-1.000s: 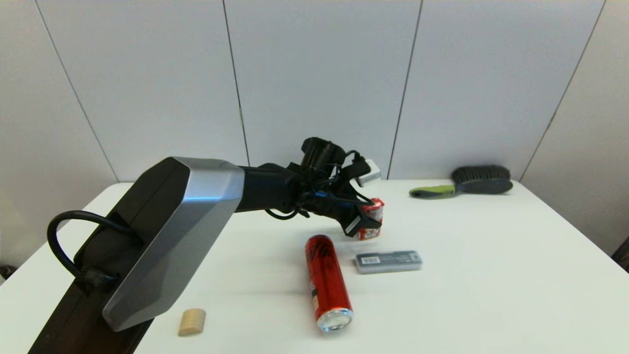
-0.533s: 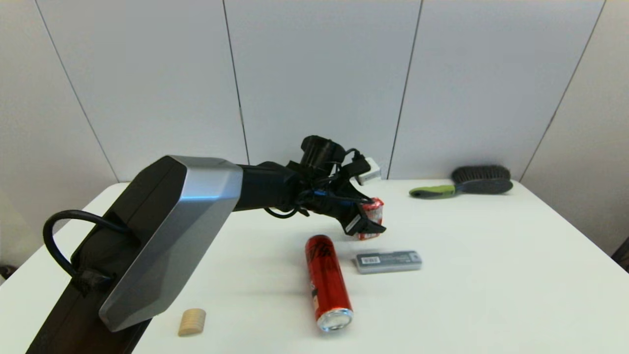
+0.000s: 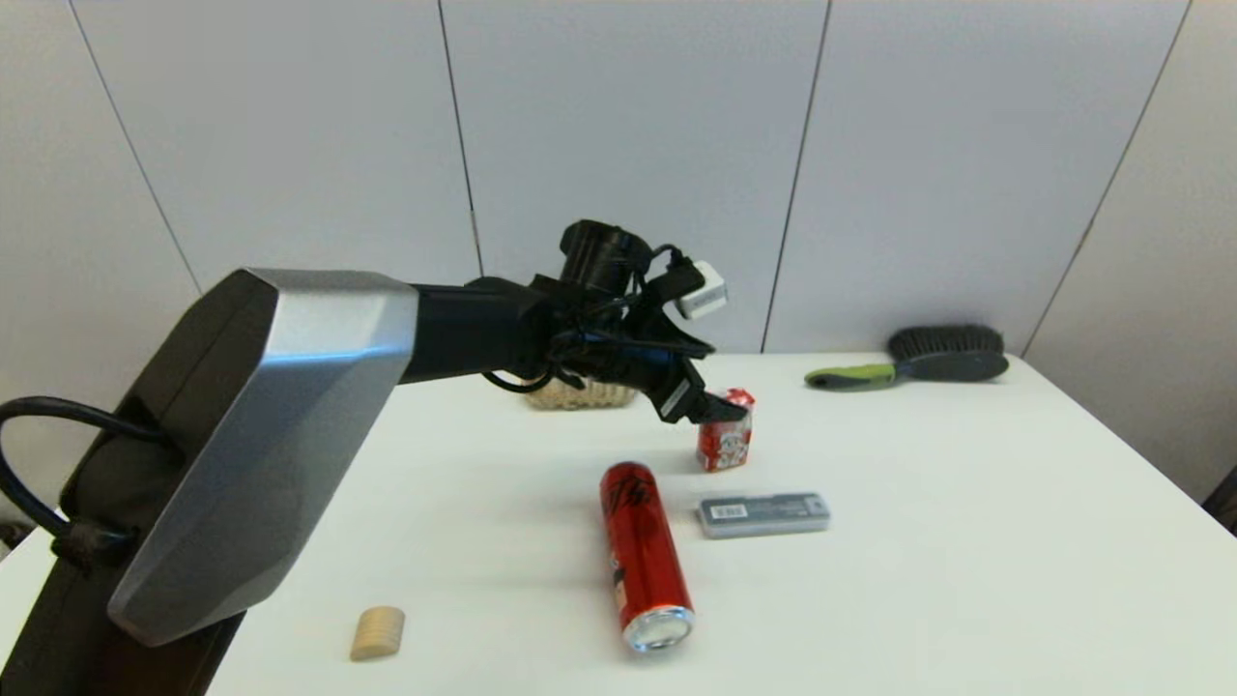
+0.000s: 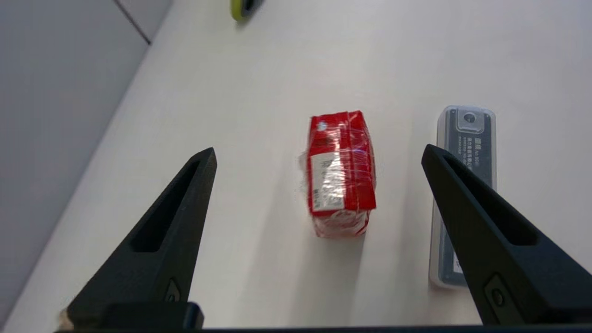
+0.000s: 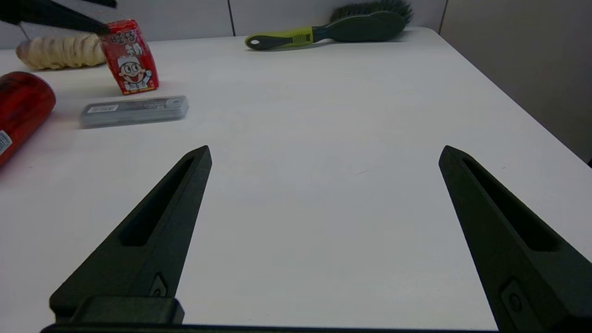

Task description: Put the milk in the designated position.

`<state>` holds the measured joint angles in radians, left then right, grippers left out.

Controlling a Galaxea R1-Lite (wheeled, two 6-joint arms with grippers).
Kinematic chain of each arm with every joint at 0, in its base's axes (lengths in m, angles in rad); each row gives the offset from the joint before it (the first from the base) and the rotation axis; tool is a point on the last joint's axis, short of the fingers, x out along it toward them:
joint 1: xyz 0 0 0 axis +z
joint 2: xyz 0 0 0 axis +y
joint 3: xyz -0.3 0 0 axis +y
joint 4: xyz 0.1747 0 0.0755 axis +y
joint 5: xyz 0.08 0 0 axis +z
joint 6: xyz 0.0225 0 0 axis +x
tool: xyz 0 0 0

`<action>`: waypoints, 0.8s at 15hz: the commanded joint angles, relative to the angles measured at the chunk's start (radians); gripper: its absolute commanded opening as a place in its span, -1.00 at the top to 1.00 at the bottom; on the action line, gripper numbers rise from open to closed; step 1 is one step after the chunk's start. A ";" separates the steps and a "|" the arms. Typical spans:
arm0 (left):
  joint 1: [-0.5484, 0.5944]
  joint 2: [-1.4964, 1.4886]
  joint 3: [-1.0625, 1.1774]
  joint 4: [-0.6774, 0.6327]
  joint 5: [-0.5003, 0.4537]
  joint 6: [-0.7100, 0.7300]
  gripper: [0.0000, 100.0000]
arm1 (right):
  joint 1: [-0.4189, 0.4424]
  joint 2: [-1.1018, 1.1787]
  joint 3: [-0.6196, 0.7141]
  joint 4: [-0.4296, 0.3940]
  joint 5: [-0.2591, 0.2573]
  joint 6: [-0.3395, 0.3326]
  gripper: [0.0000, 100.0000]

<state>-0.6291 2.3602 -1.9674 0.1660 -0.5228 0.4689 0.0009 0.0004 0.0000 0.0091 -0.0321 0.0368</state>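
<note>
The milk (image 3: 725, 445), a small red carton with a white cartoon face, stands upright on the white table just beyond a grey case. My left gripper (image 3: 710, 406) hovers above it and slightly behind, open and holding nothing. In the left wrist view the milk (image 4: 340, 173) lies below the gap between the spread fingers (image 4: 175, 217), touching neither. The right wrist view shows the milk (image 5: 129, 58) far off. My right gripper (image 5: 324, 148) is open, low over bare table, and out of the head view. No marked place shows on the tabletop.
A long red can (image 3: 643, 551) lies in front of the milk, beside the flat grey case (image 3: 763, 514). A green-handled brush (image 3: 918, 362) rests at the back right. A beige ridged object (image 3: 580, 393) sits behind the left arm, and a small wooden block (image 3: 377, 633) at the front left.
My left gripper has risen off the milk. The milk stays standing where it was. The beige object behind the arm is now uncovered.
</note>
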 commanded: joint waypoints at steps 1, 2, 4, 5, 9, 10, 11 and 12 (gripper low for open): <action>0.054 -0.176 0.033 0.096 -0.002 -0.032 -1.00 | 0.001 0.000 0.000 0.000 0.000 0.000 -1.00; 0.086 -0.248 0.078 0.129 0.000 -0.032 -1.00 | 0.001 0.000 0.000 0.000 0.000 0.000 -1.00; 0.157 -0.381 0.222 0.138 0.015 -0.033 -1.00 | 0.001 0.000 0.000 0.000 0.000 0.000 -1.00; 0.203 -0.461 0.318 0.135 0.036 -0.033 -1.00 | 0.001 0.000 0.000 0.000 0.000 0.000 -1.00; 0.462 -0.852 0.779 0.050 0.066 -0.036 -1.00 | -0.001 0.000 0.000 0.000 0.000 0.000 -1.00; 0.520 -0.947 0.865 0.020 0.086 -0.053 -1.00 | 0.001 0.001 0.000 0.000 0.000 0.000 -1.00; 0.557 -1.050 0.941 0.000 0.135 -0.098 -1.00 | 0.001 0.000 0.000 0.000 0.000 0.000 -1.00; 0.563 -1.141 1.001 -0.017 0.208 -0.162 -1.00 | 0.001 0.000 0.000 0.000 0.000 0.000 -1.00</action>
<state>-0.2211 1.6000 -1.2391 0.2226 -0.4426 0.4140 0.0009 0.0004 0.0000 0.0091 -0.0321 0.0368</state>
